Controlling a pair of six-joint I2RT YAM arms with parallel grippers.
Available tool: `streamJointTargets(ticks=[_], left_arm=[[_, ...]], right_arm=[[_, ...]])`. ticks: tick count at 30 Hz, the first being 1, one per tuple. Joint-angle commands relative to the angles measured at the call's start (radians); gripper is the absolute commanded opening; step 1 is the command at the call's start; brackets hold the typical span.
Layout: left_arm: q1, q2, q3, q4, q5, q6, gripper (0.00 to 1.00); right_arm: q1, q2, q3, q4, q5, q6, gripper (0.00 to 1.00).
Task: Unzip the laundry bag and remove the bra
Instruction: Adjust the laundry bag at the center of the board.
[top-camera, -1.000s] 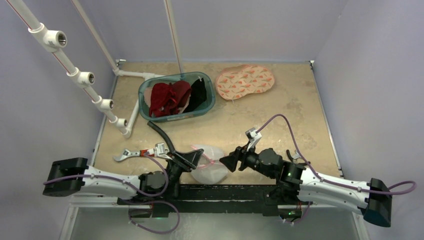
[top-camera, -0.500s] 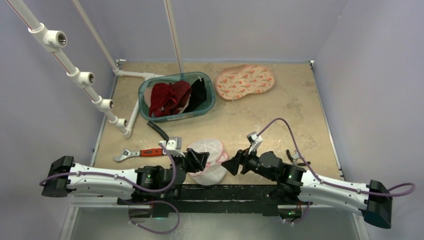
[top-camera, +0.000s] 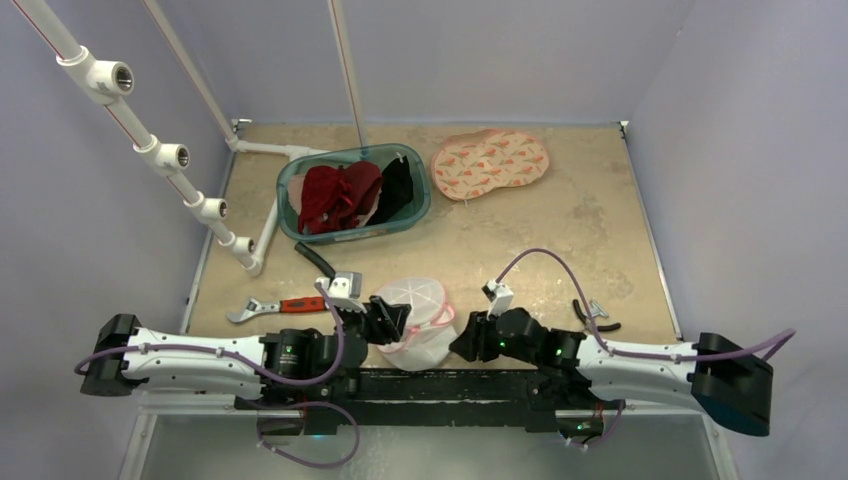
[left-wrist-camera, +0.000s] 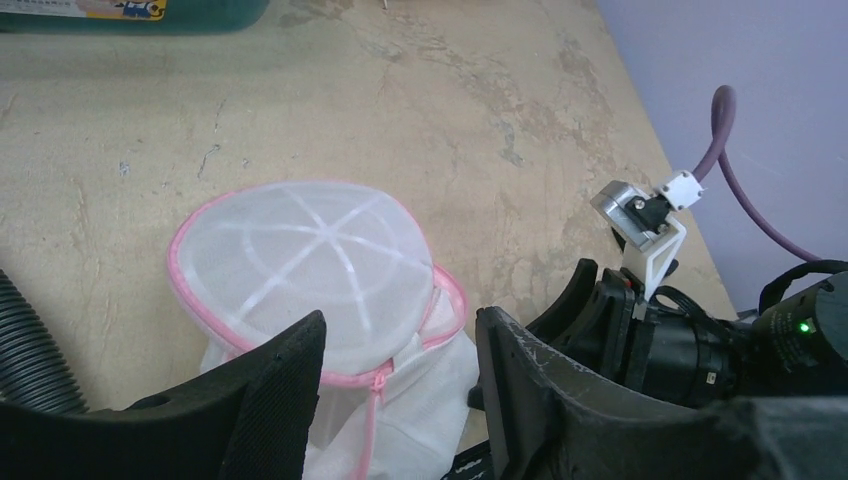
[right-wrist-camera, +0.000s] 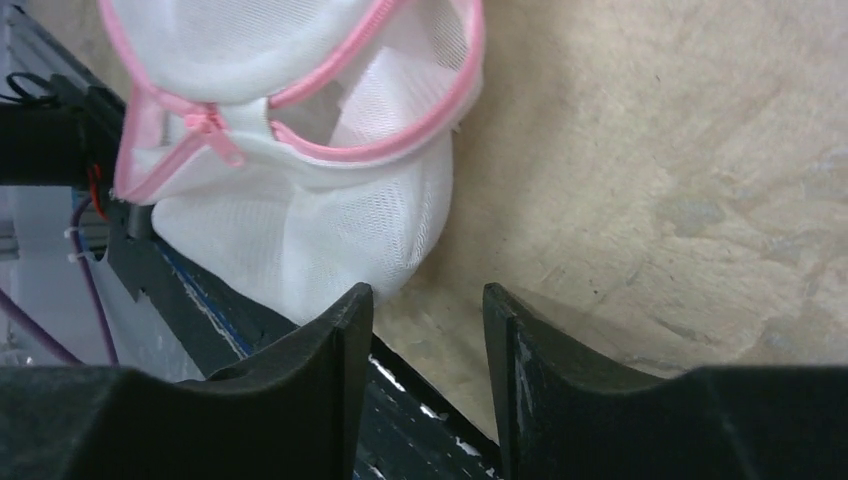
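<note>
The white mesh laundry bag (top-camera: 415, 318) with pink trim and a pink zipper sits at the table's near edge. It also shows in the left wrist view (left-wrist-camera: 310, 270) and the right wrist view (right-wrist-camera: 300, 130), where the zipper pull (right-wrist-camera: 215, 128) is visible and the zip is partly open. No bra can be seen through the mesh. My left gripper (top-camera: 388, 322) is open right beside the bag's left side; its gap (left-wrist-camera: 400, 345) frames the zipper. My right gripper (top-camera: 466, 338) is open and empty just right of the bag, low by the table edge (right-wrist-camera: 428, 300).
A teal basket (top-camera: 352, 192) of red and black clothes stands at the back. A patterned pink pad (top-camera: 490, 162) lies to its right. A red-handled wrench (top-camera: 275, 307), a black hose (top-camera: 312, 257) and pliers (top-camera: 592, 315) lie on the table. White pipes (top-camera: 150, 130) run at the left.
The left gripper has stayed beside the bag, and the bag has risen into a rounder shape. The right arm has dropped lower and moved toward the table's near edge, at the bag's right side.
</note>
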Motion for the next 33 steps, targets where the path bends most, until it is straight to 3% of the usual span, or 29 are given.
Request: streamJointTargets(ticks=[1,5,9,14,20,23,26,28,33], left_arm=[[-0.001,0.003,0.008,-0.001,-0.01,0.009,0.55],[-0.001,0.015,-0.013,0.036,-0.005,0.005,0.55],[-0.001,0.027,-0.033,0.065,-0.003,-0.001,0.55],[-0.001,0.035,-0.054,0.098,-0.002,-0.006,0.55],[-0.002,0.032,-0.082,0.13,-0.006,-0.013,0.54],[-0.001,0.023,-0.092,0.134,-0.006,-0.023,0.54],[-0.002,0.0,-0.097,0.097,-0.014,-0.041,0.54],[-0.001,-0.019,-0.097,0.061,-0.024,-0.057,0.54],[-0.001,-0.061,-0.094,0.014,-0.063,-0.068,0.54]], right_arm=[[0.002,0.049,0.034,-0.003,0.076,0.097,0.43],[-0.01,0.092,0.057,0.002,0.152,0.107,0.33],[-0.056,0.15,0.09,0.012,0.185,0.074,0.29],[-0.213,0.17,0.091,0.038,0.16,0.012,0.27],[-0.267,0.177,0.131,0.002,0.224,0.003,0.29],[-0.27,0.133,0.148,-0.037,0.251,0.003,0.35],[-0.269,0.034,0.192,-0.121,0.285,-0.054,0.57],[-0.265,-0.057,0.219,-0.201,0.285,-0.062,0.65],[-0.264,-0.21,0.256,-0.252,0.146,-0.105,0.67]])
